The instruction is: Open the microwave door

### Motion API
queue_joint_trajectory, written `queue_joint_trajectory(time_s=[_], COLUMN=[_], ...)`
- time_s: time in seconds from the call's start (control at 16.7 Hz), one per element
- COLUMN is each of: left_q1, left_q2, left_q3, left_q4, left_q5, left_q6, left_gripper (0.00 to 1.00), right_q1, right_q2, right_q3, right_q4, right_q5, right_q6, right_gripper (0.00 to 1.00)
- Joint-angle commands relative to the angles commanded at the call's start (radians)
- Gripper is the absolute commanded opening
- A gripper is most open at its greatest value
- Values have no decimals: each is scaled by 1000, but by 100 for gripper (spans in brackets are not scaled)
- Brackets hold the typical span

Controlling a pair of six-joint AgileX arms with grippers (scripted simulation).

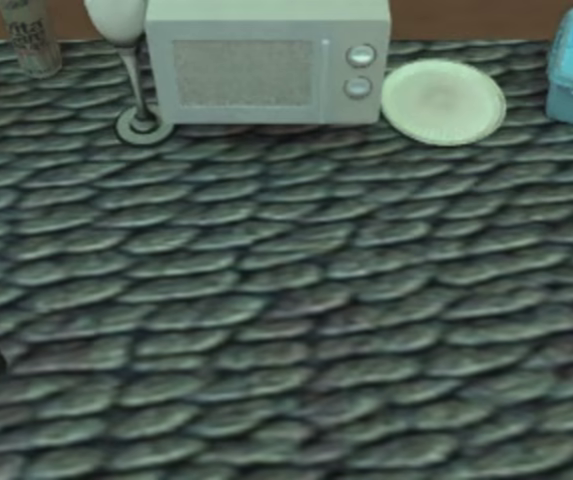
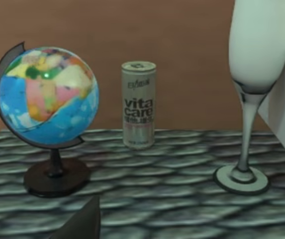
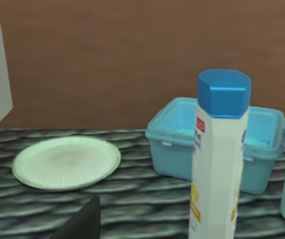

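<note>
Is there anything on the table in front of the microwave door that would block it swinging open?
Possibly: the wine glass stands at the left front corner of the microwave. Table directly before the microwave door is bare.

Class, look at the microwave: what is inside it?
Nothing inside shows: the microwave has its microwave door shut, and the grey mesh window hides the interior.

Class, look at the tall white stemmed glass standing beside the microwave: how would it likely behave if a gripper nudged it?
The tall white stemmed glass would probably tip easily: a large bowl sits high on a thin stem above a small round foot. It looks rigid and likely fragile. Standing close beside the small white boxy microwave, it might knock against that if pushed that way.
</note>
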Motion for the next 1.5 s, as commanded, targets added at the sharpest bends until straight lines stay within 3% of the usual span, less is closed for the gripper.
queue_joint_trajectory(time_s=[0.24, 0.42, 0.66, 1.2, 1.5], left_q1=[-17, -78, -208, -556, -709], left_q2=[31, 157, 472, 1435, 1839], left_q3=[29, 138, 386, 1099, 1384], left_q4=[-5, -21, -38, -39, -62], left_q5=[-14, -70, -188, -498, -633], left_q6=[-6, -31, -95, -291, -366], left_gripper=[100, 100, 100, 100, 100], right_q1=[0, 0, 0, 0, 0], right_q2=[0, 0, 0, 0, 0], right_q3=[0, 0, 0, 0, 0], right_q4=[0, 0, 0, 0, 0], right_q5=[0, 0, 0, 0, 0], right_q6=[0, 0, 0, 0, 0], right_gripper=[100, 100, 100, 100, 100])
